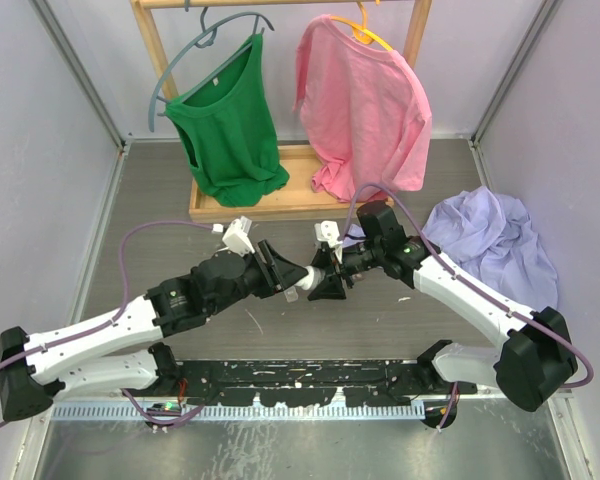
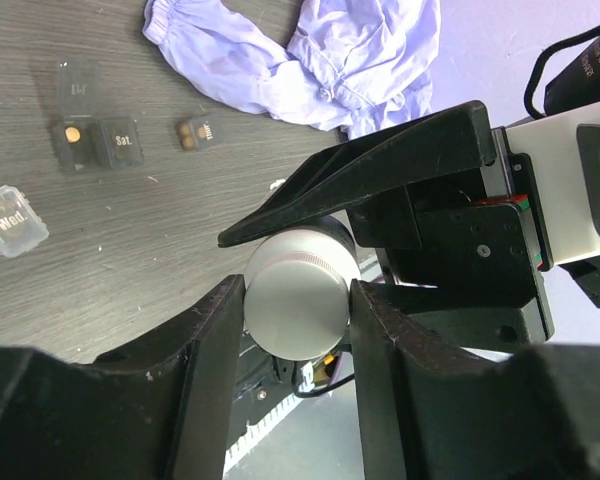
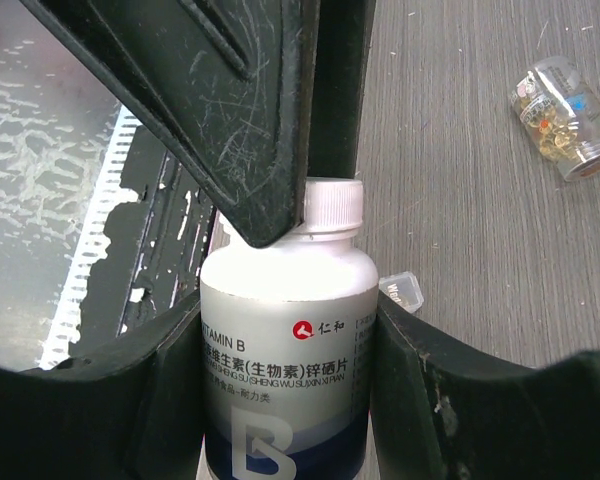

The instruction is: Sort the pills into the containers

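Note:
My right gripper (image 3: pixel 285 345) is shut on a white "Vitamin B" pill bottle (image 3: pixel 280 400) and holds it above the table at mid-scene (image 1: pixel 302 289). My left gripper (image 2: pixel 298 305) is shut on the bottle's white ribbed cap (image 2: pixel 296 295), which also shows in the right wrist view (image 3: pixel 336 205). The two grippers meet nose to nose (image 1: pixel 310 280). On the table lie tiny tubs: two dark ones side by side (image 2: pixel 95 142), one holding a yellow pill, another dark one (image 2: pixel 195 132), a clear lid-like one (image 2: pixel 78 80) and a clear one marked "Wed." (image 2: pixel 12 218), also in the right wrist view (image 3: pixel 404 290).
A clear bottle of yellow capsules (image 3: pixel 563 118) lies on its side on the table. A crumpled lilac garment (image 1: pixel 495 240) lies at the right. A wooden rack (image 1: pixel 280 205) with a green shirt (image 1: pixel 228 125) and a pink shirt (image 1: pixel 365 105) stands at the back.

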Robot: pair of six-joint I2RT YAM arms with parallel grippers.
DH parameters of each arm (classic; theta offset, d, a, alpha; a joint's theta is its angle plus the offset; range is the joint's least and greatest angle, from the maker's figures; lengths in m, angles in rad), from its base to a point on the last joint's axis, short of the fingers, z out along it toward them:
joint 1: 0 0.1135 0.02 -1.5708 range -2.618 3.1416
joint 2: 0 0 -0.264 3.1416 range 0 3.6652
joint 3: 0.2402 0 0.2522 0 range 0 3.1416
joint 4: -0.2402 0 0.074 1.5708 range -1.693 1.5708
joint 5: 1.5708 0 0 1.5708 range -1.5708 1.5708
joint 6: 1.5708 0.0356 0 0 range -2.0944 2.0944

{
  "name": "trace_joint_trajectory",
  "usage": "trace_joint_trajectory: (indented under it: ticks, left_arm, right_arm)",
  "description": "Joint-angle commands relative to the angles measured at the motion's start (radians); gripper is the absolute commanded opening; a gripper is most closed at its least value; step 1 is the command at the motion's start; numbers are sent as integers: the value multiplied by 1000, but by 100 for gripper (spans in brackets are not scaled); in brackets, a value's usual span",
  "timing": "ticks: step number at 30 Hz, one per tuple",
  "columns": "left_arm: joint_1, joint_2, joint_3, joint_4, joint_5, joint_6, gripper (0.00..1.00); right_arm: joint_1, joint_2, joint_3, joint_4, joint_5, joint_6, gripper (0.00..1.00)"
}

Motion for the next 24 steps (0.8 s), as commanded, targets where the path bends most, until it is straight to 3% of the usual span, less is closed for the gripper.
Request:
trace_joint_trajectory:
  ticks: [1, 5, 11, 18, 24]
  left_arm:
    - [-4, 4, 3, 66, 23, 24, 40]
    - [-4, -1, -27, 114, 44, 88, 31]
    - [2, -43, -162, 360, 159, 283, 29]
    - [105, -49, -258, 560, 505, 484, 28]
    - [145, 12, -269, 581, 729, 773, 27]
  right_arm:
    - [-1, -10, 35, 41, -10, 4, 1]
    - [-2, -10, 35, 41, -13, 5, 1]
    - [-2, -13, 35, 41, -23, 7, 1]
    - [-3, -17, 32, 42, -42, 4, 1]
    - [-3, -22, 29, 41, -60, -1, 1]
